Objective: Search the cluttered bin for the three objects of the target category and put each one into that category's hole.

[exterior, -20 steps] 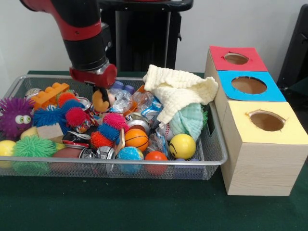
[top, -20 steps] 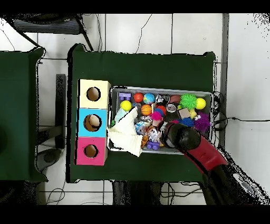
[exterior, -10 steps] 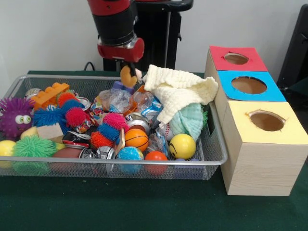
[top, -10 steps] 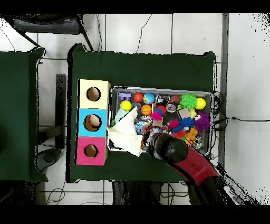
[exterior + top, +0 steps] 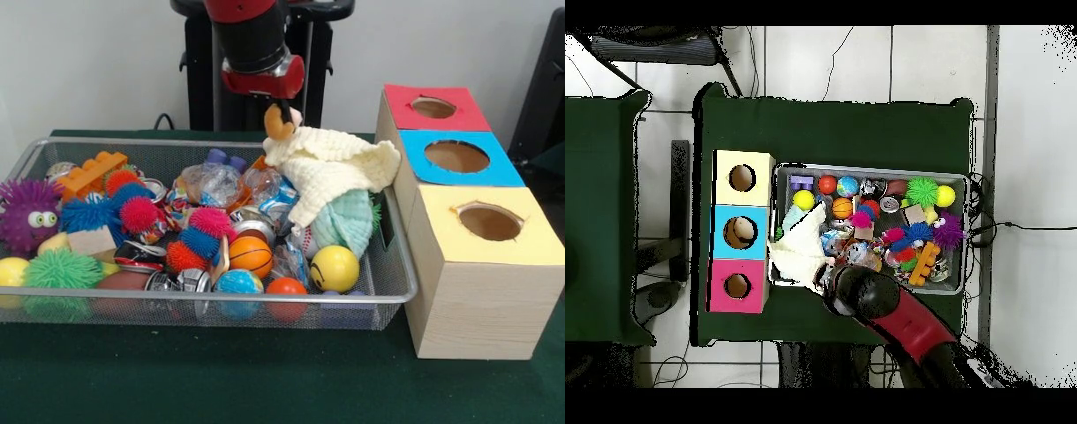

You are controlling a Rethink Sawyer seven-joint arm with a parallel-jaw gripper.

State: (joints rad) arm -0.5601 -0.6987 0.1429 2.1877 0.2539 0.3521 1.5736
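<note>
My gripper hangs from the red and black arm and is shut on a small tan and orange plush toy. It holds the toy just above the cream knitted cloth at the far right of the wire-mesh bin. The red-surrounded hole is in the farthest wooden box, to the right of the gripper and apart from it. In the overhead view the arm's end covers the gripper at the bin's lower edge, near the red hole.
The bin holds several balls, spiky rubber toys, crushed cans, an orange toy brick and a purple furry toy. The blue-surrounded hole and the yellow-surrounded hole are in the boxes nearer the camera. The black pedestal stands behind.
My gripper has risen out of the bin's middle with the plush toy and moved towards the boxes. It now hangs over the cream cloth.
</note>
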